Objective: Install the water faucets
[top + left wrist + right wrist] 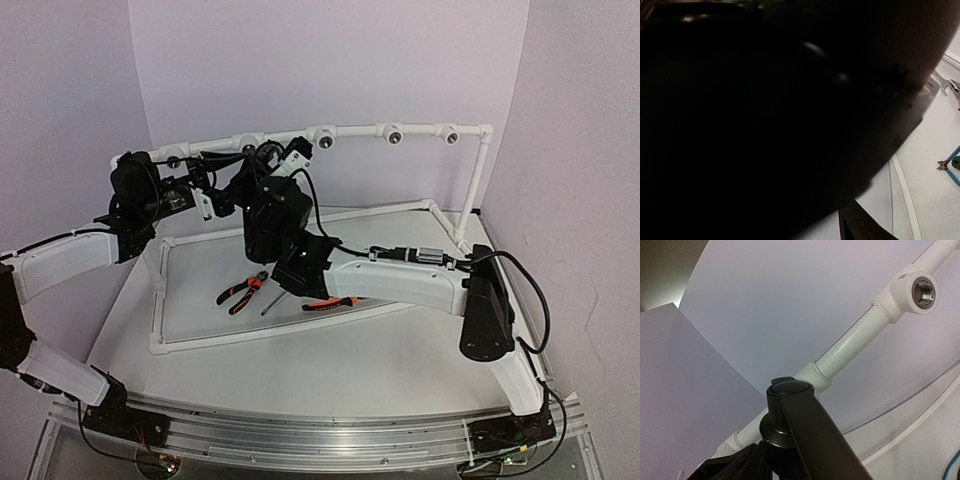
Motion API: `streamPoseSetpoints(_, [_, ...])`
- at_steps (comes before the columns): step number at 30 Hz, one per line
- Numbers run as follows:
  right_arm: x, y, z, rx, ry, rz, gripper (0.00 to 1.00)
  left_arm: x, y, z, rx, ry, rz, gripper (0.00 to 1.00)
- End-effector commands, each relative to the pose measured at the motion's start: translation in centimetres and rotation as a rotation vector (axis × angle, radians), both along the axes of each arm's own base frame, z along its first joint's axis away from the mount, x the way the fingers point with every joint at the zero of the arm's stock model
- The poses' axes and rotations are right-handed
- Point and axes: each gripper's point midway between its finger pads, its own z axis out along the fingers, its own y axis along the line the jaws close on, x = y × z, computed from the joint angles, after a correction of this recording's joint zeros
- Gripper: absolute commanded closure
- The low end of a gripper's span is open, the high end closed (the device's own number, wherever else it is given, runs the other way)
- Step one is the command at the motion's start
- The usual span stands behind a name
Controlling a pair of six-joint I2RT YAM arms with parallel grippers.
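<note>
You are holding the small black tap point(790, 410), round-capped with a bent lever, in the right gripper point(274, 165). Its jaws are clamping on the tap just in front of the white plastic pipe rail point(855, 342), down the rail from a threaded metal socket point(924, 291). The left gripper point(205, 196) is hovering near that rail. You cannot tell how its jaws are standing, as something dark is blocking its camera.

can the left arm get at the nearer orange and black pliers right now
Probably yes. The pliers lie uncovered on the table, and the left gripper hangs raised nearby; only the right arm, holding up the black tap, crowds them.
</note>
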Motion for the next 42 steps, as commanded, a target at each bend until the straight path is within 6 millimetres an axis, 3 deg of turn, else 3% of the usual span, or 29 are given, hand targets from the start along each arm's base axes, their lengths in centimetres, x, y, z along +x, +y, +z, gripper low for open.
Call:
streamPoseSetpoints(1, [-0.2,-1.2,1.6,0.106,-0.002,-0.023,1.0,1.0,-0.4,1.6,-0.006,-0.096,0.02,0.42])
streamPoseSetpoints(15, [-0.8,-0.5,1.3,0.115,0.005,0.016,1.0,6.3,-0.6,2.2,-0.032,-0.088,0.154,0.52])
streamPoseSetpoints(19, [-0.8,-0.6,1.1,0.113,0.01,0.015,1.0,7.6,-0.1,3.5,-0.104,0.001,0.199,0.52])
streamPoseSetpoints(26, [-0.7,-0.7,1.2,0.099,0.006,0.006,1.0,6.9,1.4,2.5,-0.082,0.021,0.202,0.44])
streamPoseSetpoints(32, [-0.8,-0.6,1.2,0.087,0.002,0.008,1.0,6.1,0.4,1.9,-0.014,-0.06,0.123,0.39])
streamPoseSetpoints(42, [-0.9,-0.3,1.5,0.094,-0.005,0.03,1.0,9.6,-1.2,0.7,0.061,-0.136,0.127,0.43])
